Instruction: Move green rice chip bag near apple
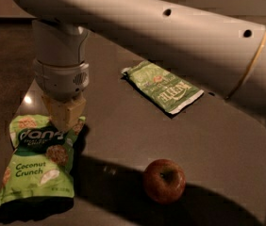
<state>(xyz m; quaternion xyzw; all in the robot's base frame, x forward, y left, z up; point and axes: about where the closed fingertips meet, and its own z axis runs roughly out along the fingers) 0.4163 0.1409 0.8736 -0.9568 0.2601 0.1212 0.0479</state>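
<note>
I see my gripper (65, 120) at the left of the dark table (123, 133), pointing down and closing on the top edge of the green rice chip bag (35, 166). The bag lies tilted below it, label facing me. The apple (164, 180) sits well to the bag's right, and a green Kettle bag (163, 87) lies flat farther back.

The green rice chip bag (36, 166) is light green with a dark green band, white letters and pictures of round tan chips. The apple (164, 180) is red (a bit yellow-green by its stem). The Kettle bag (163, 87) is green with a white end. The table (218, 140) is dark grey. The gripper (66, 121), cream-coloured, sits at the chip bag's top edge, under the pale grey arm (170, 36).
</note>
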